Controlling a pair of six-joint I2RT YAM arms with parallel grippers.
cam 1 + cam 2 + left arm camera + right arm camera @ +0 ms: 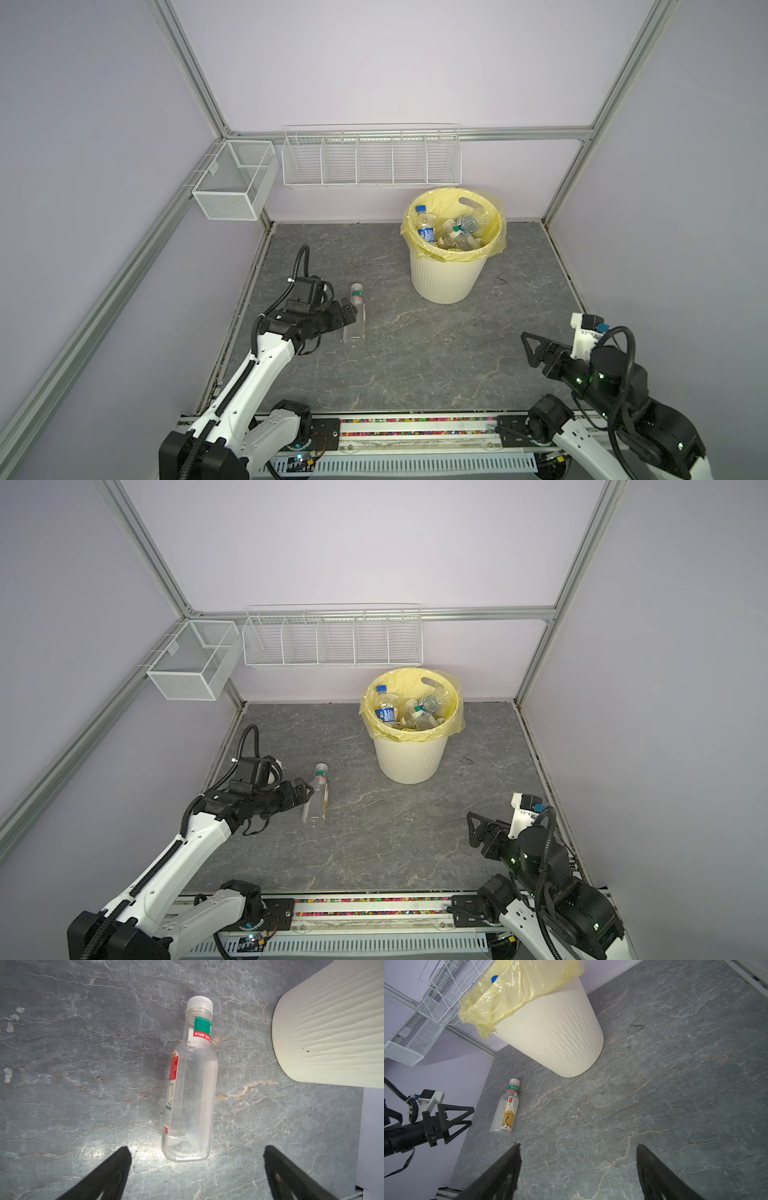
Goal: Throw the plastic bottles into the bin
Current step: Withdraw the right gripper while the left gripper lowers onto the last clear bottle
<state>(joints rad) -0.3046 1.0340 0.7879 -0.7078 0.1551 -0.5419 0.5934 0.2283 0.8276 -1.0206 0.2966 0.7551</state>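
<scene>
The grey marbled tabletop (415, 374) lies mostly bare in both top views, with wide open room through its middle and toward 6 o'clock. The cream ribbed bin (442, 278) stands at 1 o'clock near the far edge, its yellow liner (496, 245) folded over the rim and several plastic bottles (426, 226) inside. The right gripper (530, 351) hangs at 4 o'clock by the right edge, jaws spread, empty. The left gripper (472, 1115), at 9 o'clock, gapes wide just beside one clear bottle (355, 320), which lies flat with its cap toward 12, untouched.
</scene>
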